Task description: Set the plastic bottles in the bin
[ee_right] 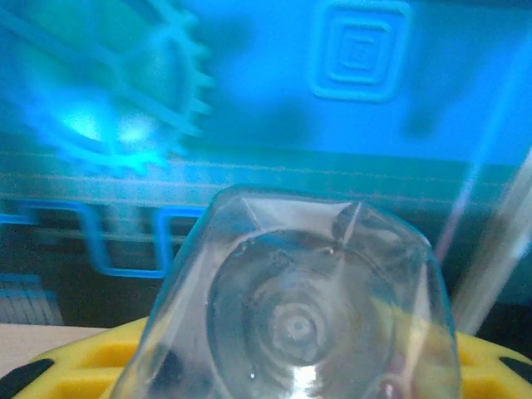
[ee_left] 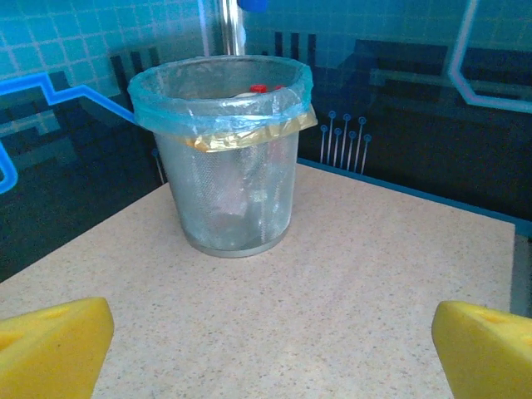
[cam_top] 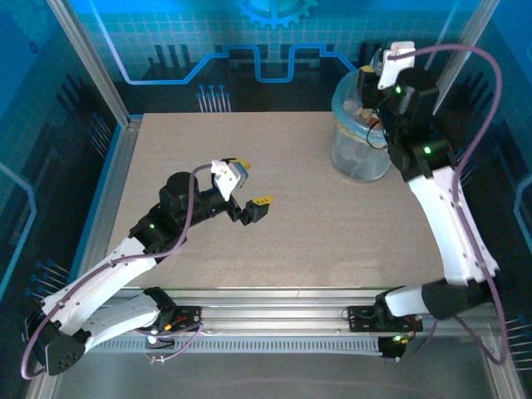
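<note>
Tabletop (cam_top: 332,229) between left tool (cam_top: 252,184) and bin (cam_top: 359,160)

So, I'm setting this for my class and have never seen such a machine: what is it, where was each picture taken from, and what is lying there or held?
These are two robot arms bolted to a table. One picture looks down from above; the other two come from a camera on each wrist. On the table stands a bin lined with a blue bag. The left gripper hangs open and empty, facing the bin. The right gripper, above the bin, holds a clear bottle, seen from its base.
</note>
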